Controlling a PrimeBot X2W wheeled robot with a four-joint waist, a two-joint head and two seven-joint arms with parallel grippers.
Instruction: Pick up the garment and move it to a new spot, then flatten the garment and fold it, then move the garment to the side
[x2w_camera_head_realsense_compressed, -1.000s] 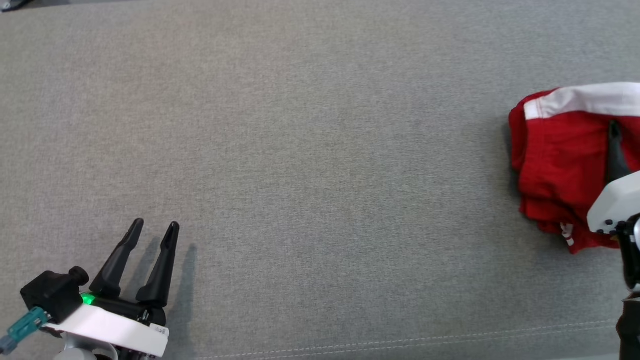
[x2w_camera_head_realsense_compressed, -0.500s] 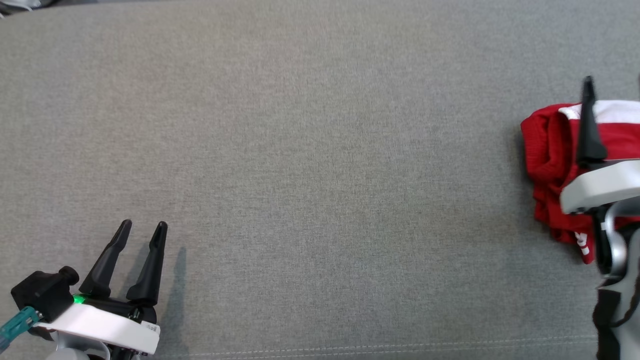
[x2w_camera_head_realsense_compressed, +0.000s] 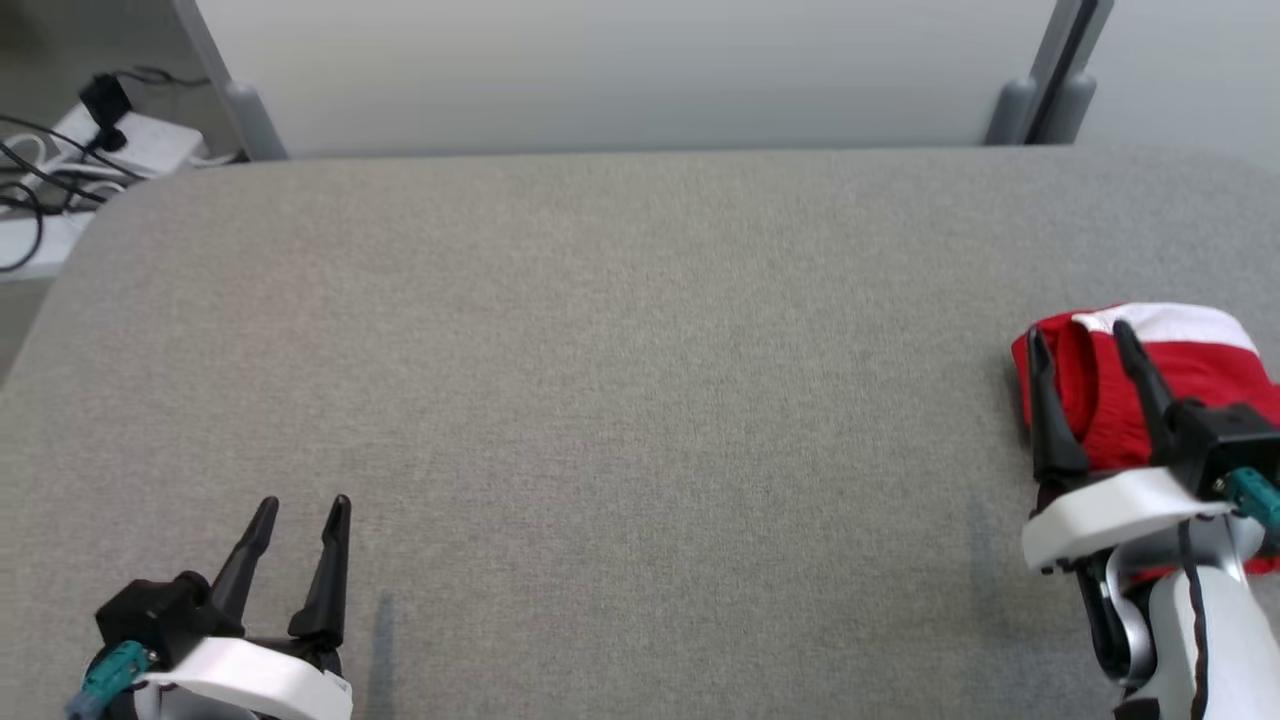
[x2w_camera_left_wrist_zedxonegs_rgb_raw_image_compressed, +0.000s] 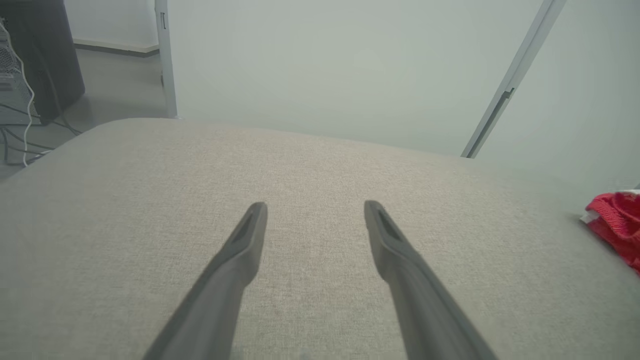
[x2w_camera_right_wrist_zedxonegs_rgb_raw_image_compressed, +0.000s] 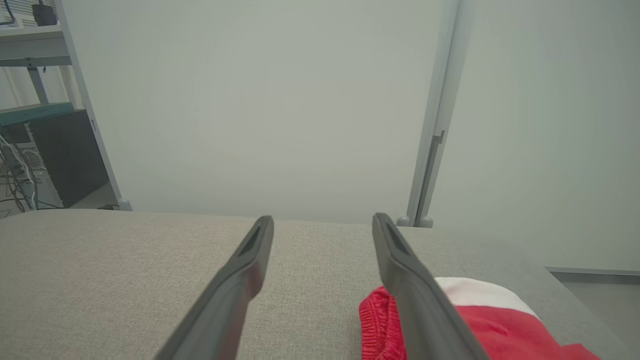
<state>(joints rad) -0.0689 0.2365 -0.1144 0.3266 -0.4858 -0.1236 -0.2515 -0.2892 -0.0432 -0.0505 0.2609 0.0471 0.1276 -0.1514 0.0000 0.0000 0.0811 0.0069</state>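
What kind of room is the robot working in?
Probably a lab or workshop, not a home: a grey padded surface, pale partition panels behind it, and a power strip with tangled cables on the floor.

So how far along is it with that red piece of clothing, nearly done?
Looks done: the red garment lies as a compact folded bundle at the right edge of the grey cushion. In hand: nothing; the right gripper stands open over the bundle, not gripping it, and the left gripper is open and empty. Left: probably little, though how neat the fold is I can't tell.
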